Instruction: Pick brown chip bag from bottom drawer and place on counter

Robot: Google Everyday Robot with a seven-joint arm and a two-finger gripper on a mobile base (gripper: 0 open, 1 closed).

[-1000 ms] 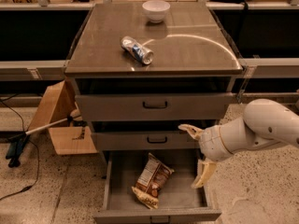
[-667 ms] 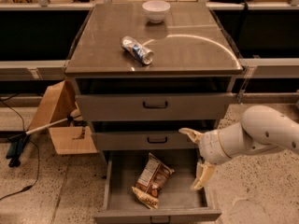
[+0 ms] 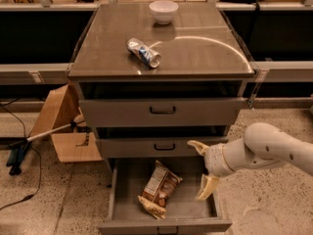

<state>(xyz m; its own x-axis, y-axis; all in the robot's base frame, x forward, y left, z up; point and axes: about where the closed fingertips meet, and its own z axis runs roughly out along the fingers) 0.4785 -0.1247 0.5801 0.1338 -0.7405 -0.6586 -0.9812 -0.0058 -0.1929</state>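
The brown chip bag [image 3: 157,188] lies flat in the pulled-out bottom drawer [image 3: 124,209], left of its middle, white label panel up. My gripper [image 3: 201,170] hangs over the drawer's right side, to the right of the bag and apart from it. Its two tan fingers are spread wide, one up by the middle drawer front, one low near the drawer's right wall, with nothing between them. The counter [image 3: 195,53] is the glossy grey-brown cabinet top above.
A crushed silver-blue can [image 3: 144,52] and a white bowl [image 3: 164,11] sit on the counter. The two upper drawers [image 3: 162,111] are pushed in. A cardboard box [image 3: 61,124] and a long-handled tool [image 3: 44,136] lie on the floor at the left.
The arm has moved lower. The gripper has come down over the drawer's right side. The bag has not moved.
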